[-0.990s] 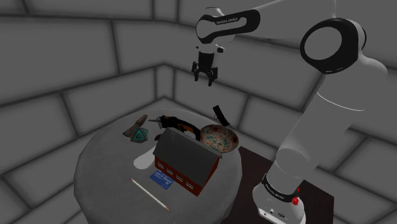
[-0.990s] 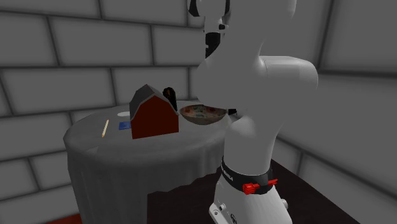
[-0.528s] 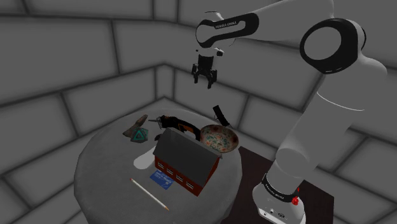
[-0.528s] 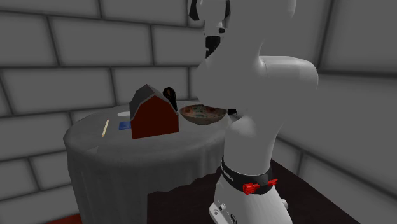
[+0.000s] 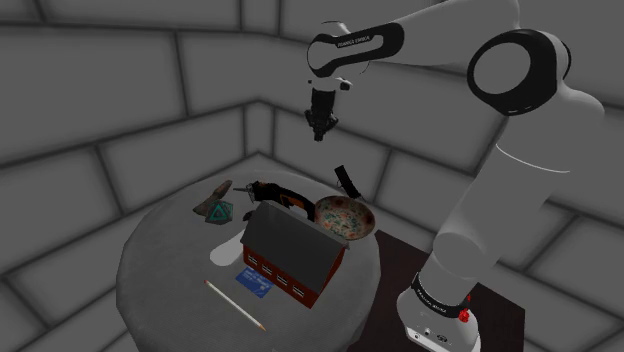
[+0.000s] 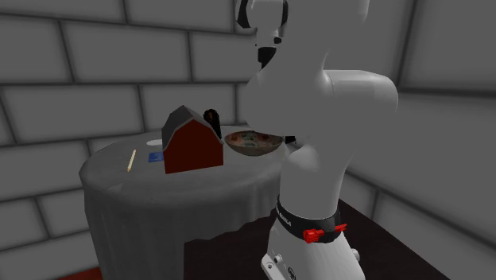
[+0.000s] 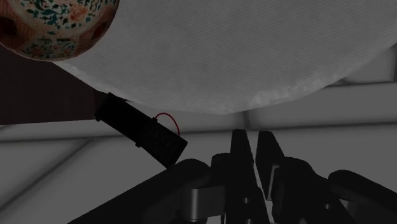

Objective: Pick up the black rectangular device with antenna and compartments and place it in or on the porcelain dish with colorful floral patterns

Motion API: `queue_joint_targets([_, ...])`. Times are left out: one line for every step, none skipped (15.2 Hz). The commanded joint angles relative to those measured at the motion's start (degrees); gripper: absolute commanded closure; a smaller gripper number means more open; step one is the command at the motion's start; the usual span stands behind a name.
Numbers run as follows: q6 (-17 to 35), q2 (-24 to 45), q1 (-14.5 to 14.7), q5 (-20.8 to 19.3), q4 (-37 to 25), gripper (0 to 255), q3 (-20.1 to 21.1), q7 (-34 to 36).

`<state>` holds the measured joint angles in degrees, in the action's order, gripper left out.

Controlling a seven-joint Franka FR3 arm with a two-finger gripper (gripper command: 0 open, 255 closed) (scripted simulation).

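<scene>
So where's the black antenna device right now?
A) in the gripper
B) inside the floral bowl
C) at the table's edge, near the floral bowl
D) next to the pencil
C: the black device sits at the edge of the round table, close to the floral bowl, with the gripper high above it.
</scene>
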<state>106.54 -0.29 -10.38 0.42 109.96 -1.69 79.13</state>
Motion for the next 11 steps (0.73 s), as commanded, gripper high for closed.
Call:
queue_joint_targets([-0.1, 0.5, -0.5, -0.1, 0.1, 255, -0.7, -1.2])
queue_joint_targets([-0.2, 0.6, -0.5, -0.1, -0.1, 255, -0.7, -1.2])
queue_joint_targets([0.0, 0.8, -0.6, -0.1, -0.1, 255, -0.7, -1.3])
queue_joint_targets([0.0, 0.3, -0.5, -0.1, 0.4, 255, -0.6, -1.1])
queue_joint_targets([0.1, 0.5, -0.6, -0.1, 0.2, 255, -0.8, -1.5])
queue_joint_targets([0.0, -0.3, 0.1, 0.1, 0.4, 255, 0.2, 0.6])
queue_joint_targets([0.0, -0.3, 0.1, 0.1, 0.4, 0, 0.2, 0.6])
queue_joint_targets([0.8, -1.1, 0.6, -1.7, 2.6, 0, 0.7, -2.0])
queue_joint_targets([1.7, -1.9, 1.1, -3.4, 4.9, 0, 1.1, -4.6])
queue_joint_targets([2.7, -2.8, 1.5, -5.3, 7.4, 0, 1.6, -7.1])
queue_joint_targets([3.8, -3.8, 1.9, -7.1, 9.9, 0, 1.9, -9.6])
